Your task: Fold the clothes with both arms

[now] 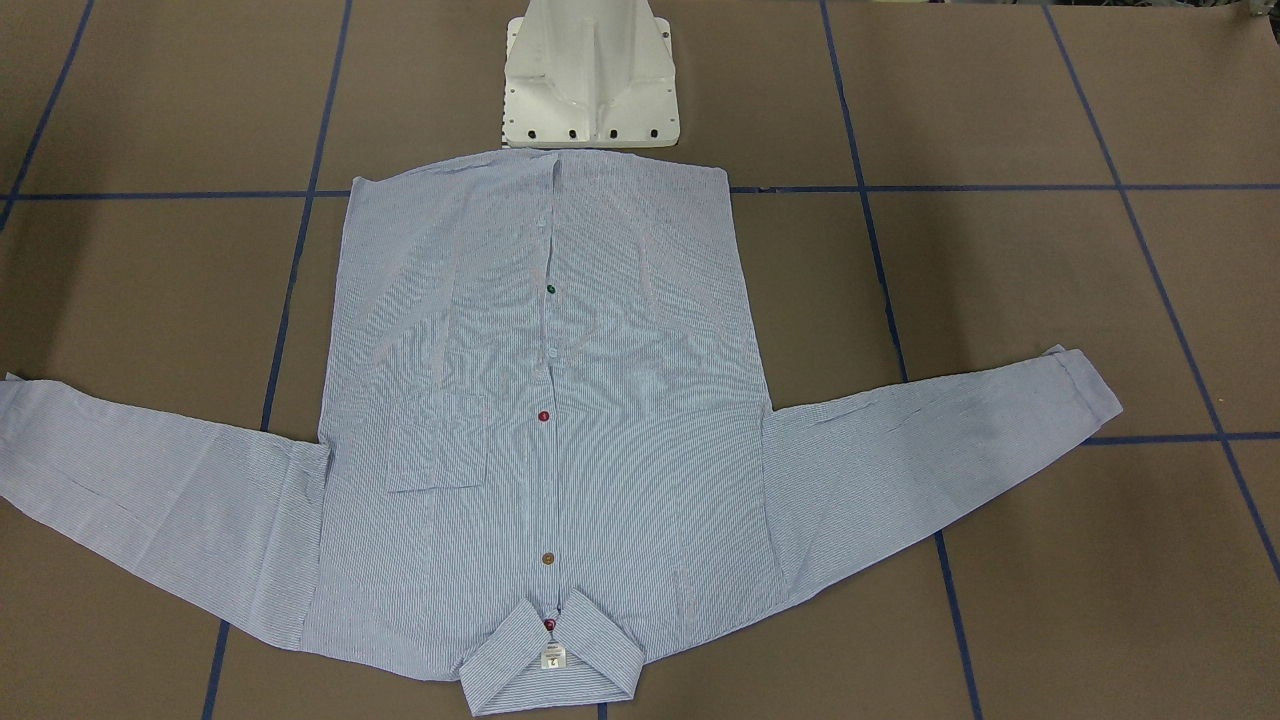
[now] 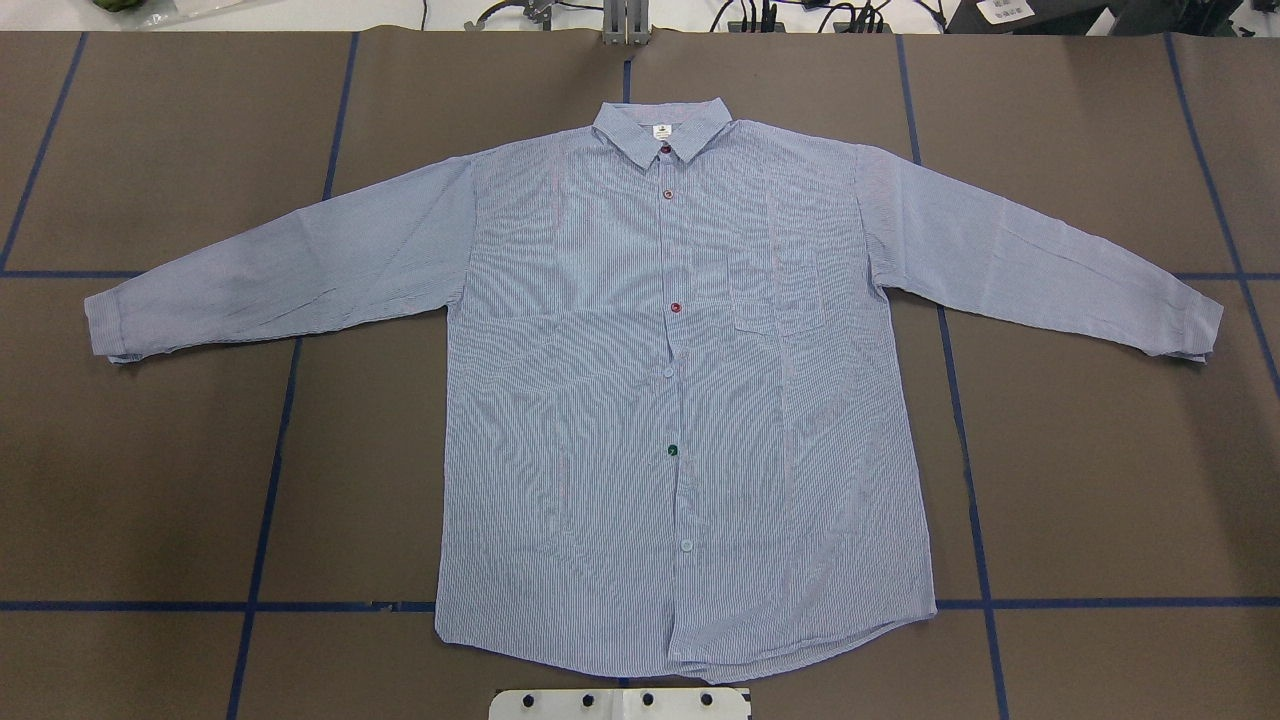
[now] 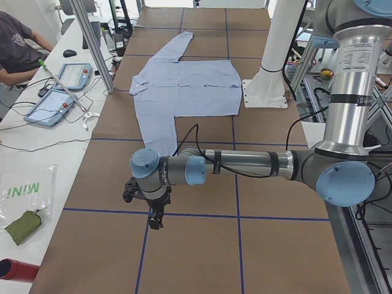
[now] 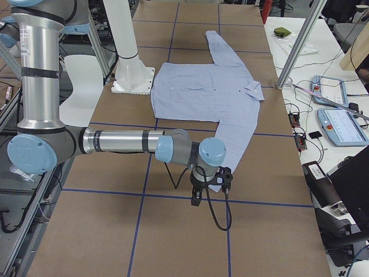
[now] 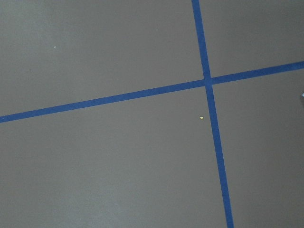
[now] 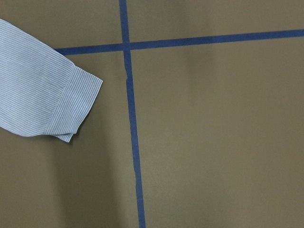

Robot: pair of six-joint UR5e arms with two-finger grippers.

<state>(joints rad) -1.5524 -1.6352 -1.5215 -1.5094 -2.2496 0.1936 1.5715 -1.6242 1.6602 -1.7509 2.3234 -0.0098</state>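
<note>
The light blue striped shirt [image 1: 600, 400] lies flat on the brown table, front up and buttoned, with both sleeves spread out; it also shows in the overhead view [image 2: 580, 400]. Its collar points away from the robot. My left gripper [image 3: 151, 215] hangs over a blue tape crossing beyond the near sleeve's cuff [image 3: 160, 149]. My right gripper [image 4: 196, 197] hangs just past the other sleeve's cuff [image 4: 222, 176], which also shows in the right wrist view [image 6: 47, 102]. Both grippers show only in the side views, so I cannot tell whether they are open or shut.
The white pedestal base [image 1: 590, 90] stands at the shirt's hem. Blue tape lines [image 2: 290, 400] grid the table. Along the operators' side stand aluminium posts [image 3: 92, 43], tablets [image 3: 52, 105] and cables. A person [image 3: 15, 46] sits there.
</note>
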